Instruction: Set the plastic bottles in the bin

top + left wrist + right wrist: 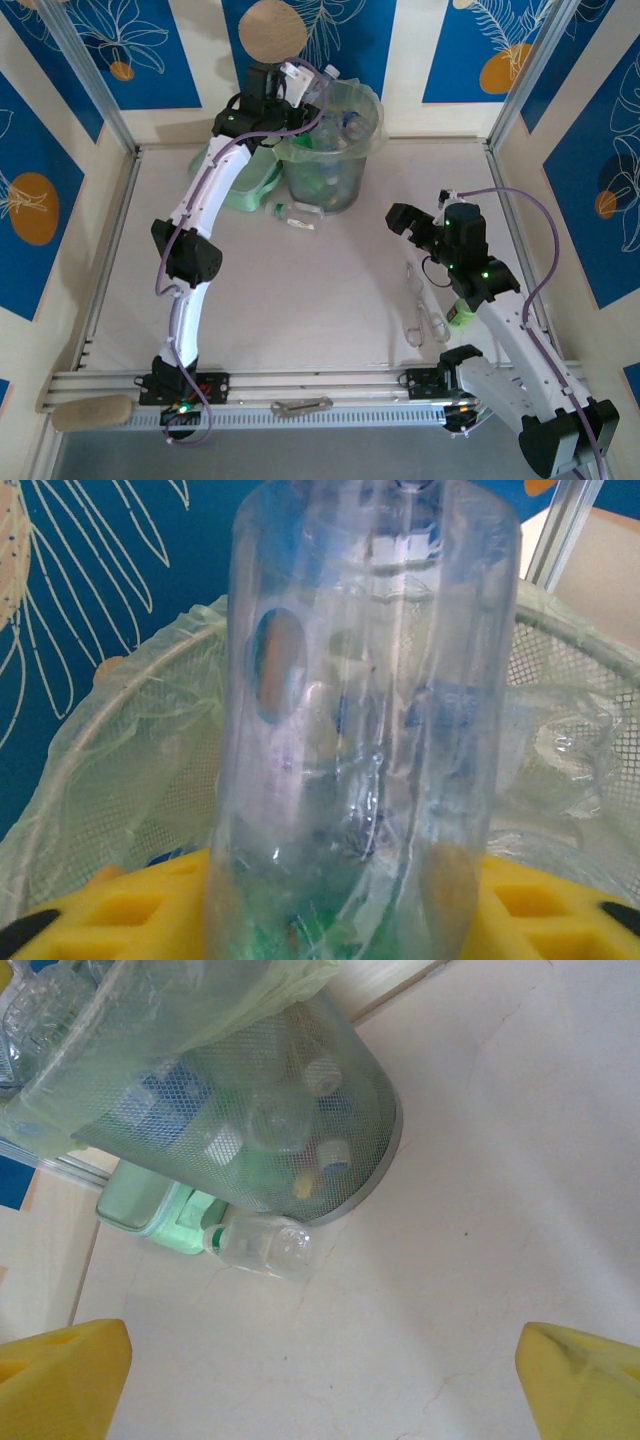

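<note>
Pale worktop (330,300) boxed by blue flowered walls (150,50); one bin (335,180) at its far edge, one bottle (297,213) lying beside it. Left tool (345,910) flanks one clear bottle (370,680) over the bin, grip unclear; right tool (320,1380) spread, empty.

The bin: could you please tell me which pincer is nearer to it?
Left. The left pincer is over the bin; the right pincer hovers off to its right.
</note>
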